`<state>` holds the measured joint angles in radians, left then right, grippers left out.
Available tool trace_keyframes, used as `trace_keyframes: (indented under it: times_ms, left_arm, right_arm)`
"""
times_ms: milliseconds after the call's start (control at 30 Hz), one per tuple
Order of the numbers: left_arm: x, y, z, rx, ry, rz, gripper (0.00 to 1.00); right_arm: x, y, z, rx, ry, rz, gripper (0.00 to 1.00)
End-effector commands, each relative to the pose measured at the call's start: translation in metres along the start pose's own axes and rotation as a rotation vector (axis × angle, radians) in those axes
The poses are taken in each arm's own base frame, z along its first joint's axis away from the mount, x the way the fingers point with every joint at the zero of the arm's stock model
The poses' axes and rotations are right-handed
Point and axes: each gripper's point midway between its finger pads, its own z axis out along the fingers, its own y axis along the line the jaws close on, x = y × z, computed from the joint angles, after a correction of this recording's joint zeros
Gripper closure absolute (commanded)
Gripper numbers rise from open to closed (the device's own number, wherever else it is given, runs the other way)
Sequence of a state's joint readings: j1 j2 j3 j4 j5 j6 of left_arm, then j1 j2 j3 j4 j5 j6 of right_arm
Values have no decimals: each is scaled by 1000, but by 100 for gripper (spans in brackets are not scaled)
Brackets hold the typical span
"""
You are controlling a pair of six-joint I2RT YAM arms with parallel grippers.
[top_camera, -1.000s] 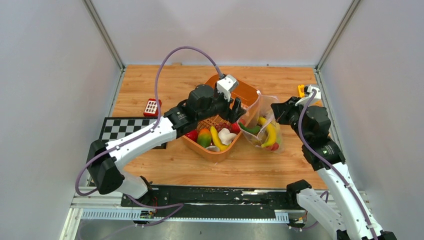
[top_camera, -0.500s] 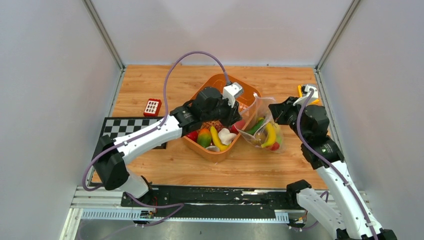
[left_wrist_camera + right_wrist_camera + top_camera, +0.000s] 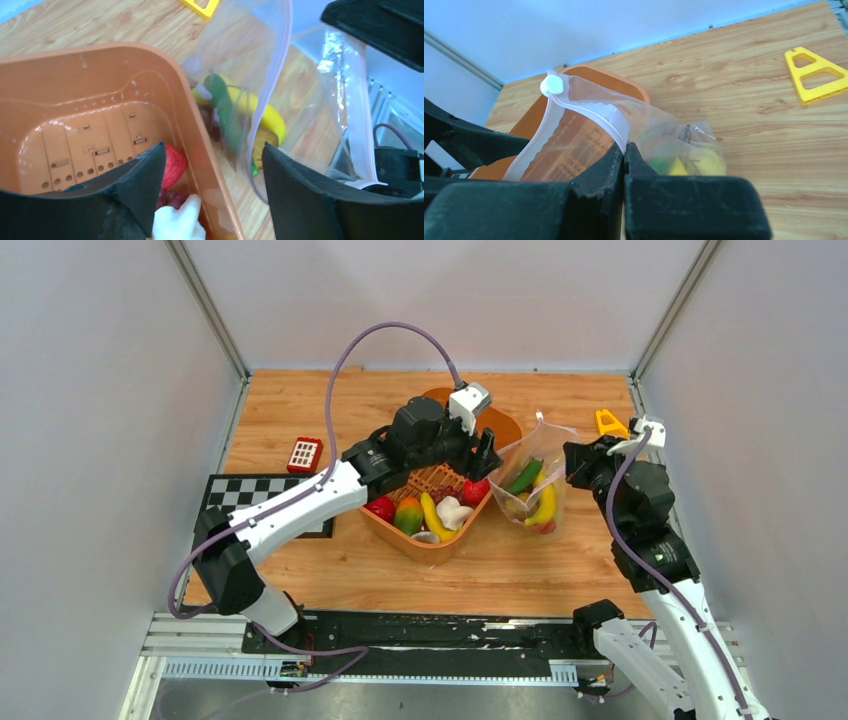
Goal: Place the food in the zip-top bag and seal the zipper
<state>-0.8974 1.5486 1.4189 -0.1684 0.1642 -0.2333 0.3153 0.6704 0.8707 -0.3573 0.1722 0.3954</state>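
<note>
The clear zip-top bag (image 3: pixel 535 485) stands right of the orange basket (image 3: pixel 478 420) and holds a yellow banana (image 3: pixel 544 505) and a green piece (image 3: pixel 525 476). My right gripper (image 3: pixel 573 454) is shut on the bag's mouth edge (image 3: pixel 624 146). The pale zipper strip (image 3: pixel 589 111) runs up to a white slider (image 3: pixel 551 85). My left gripper (image 3: pixel 487 454) hangs open over the basket's right wall, which lies between its jaws (image 3: pixel 212 156); nothing is held. Below it are a red fruit (image 3: pixel 173 165) and a white mushroom (image 3: pixel 177 224). A mango (image 3: pixel 407 514) and a banana (image 3: pixel 432 516) lie in the basket.
A small red keypad toy (image 3: pixel 305 453) and a checkerboard mat (image 3: pixel 240 498) lie at the left. A yellow triangular piece (image 3: pixel 609 422) sits behind the right gripper. Grey walls close in the wooden table on three sides.
My right gripper has pulled the bag's mouth up and to the right, so the bag stands more upright. My left gripper has barely moved and its jaws closed partly, then reopened.
</note>
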Motion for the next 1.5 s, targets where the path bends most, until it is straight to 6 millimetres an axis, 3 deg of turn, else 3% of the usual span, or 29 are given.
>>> trace_keyframes:
  times_ms: [0, 133, 233, 533, 767, 833, 1000, 1200, 1300, 1467]
  left_arm:
    - [0, 26, -16, -116, -20, -28, 15]
    - [23, 46, -39, -157, -15, -67, 6]
    - [41, 43, -50, -106, 38, -65, 5]
    - [32, -42, -76, 349, -5, -32, 4]
    - [77, -94, -74, 532, 185, -17, 5]
    - [90, -97, -68, 513, 214, -18, 5]
    - [122, -79, -54, 392, 301, -28, 5]
    - [174, -49, -30, 231, 491, -43, 10]
    - [187, -15, -24, 30, 513, -35, 9]
    - [193, 51, -35, -326, 537, 47, 5]
  right_arm:
    - [-22, -11, 0, 71, -92, -4, 100]
    - [-20, -17, 0, 94, -96, -21, 100]
    - [-15, -14, 3, 74, -71, -37, 100]
    - [1, -15, 15, 80, -5, -51, 100]
    - [0, -16, 13, 85, -12, -45, 100]
    - [-1, -16, 12, 87, -16, -42, 100]
    - [-3, -17, 10, 90, -21, -37, 100]
    - [2, -13, 11, 70, -3, -18, 100]
    - [3, -14, 10, 77, 2, -17, 100]
    - [3, -16, 9, 83, -1, -18, 100]
